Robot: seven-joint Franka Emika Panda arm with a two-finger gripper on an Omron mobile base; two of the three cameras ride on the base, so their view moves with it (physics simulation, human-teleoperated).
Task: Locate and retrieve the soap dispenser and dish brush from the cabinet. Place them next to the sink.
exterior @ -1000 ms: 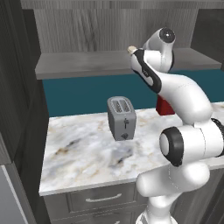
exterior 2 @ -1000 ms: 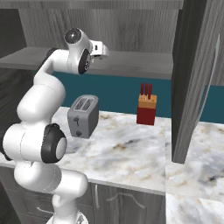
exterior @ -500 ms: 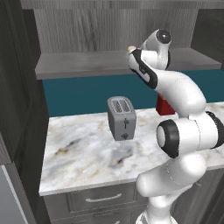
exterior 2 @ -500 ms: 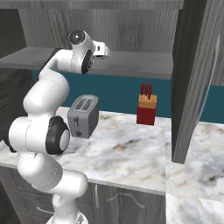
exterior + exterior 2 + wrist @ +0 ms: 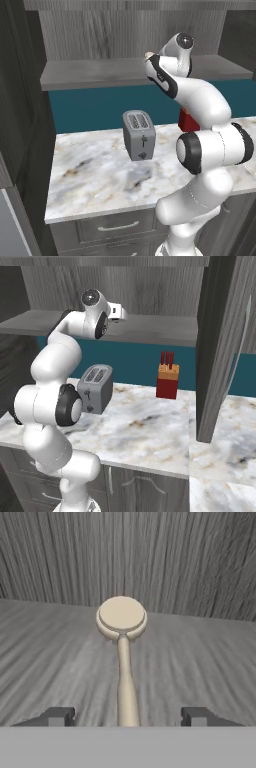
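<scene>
The dish brush (image 5: 121, 618) lies flat on the cabinet shelf (image 5: 200, 657), its round tan head towards the back wall and its thin handle running straight towards me. My gripper (image 5: 128, 717) is open, with one fingertip (image 5: 59, 716) on each side of the handle's near end and a clear gap to it on both sides. In the left base view my hand reaches over the cabinet shelf (image 5: 95, 75), and a pale tan bit of the dish brush (image 5: 148, 54) shows beside it. The soap dispenser and the sink are out of view.
A grey toaster (image 5: 138, 135) stands on the marble counter (image 5: 95, 175) below the shelf. A red knife block (image 5: 167, 381) stands at the teal back wall. The open cabinet door (image 5: 225, 346) hangs on the right. Drawers (image 5: 115, 227) run under the counter.
My arm's upper links have swung slightly. The hand stays at the shelf by the brush.
</scene>
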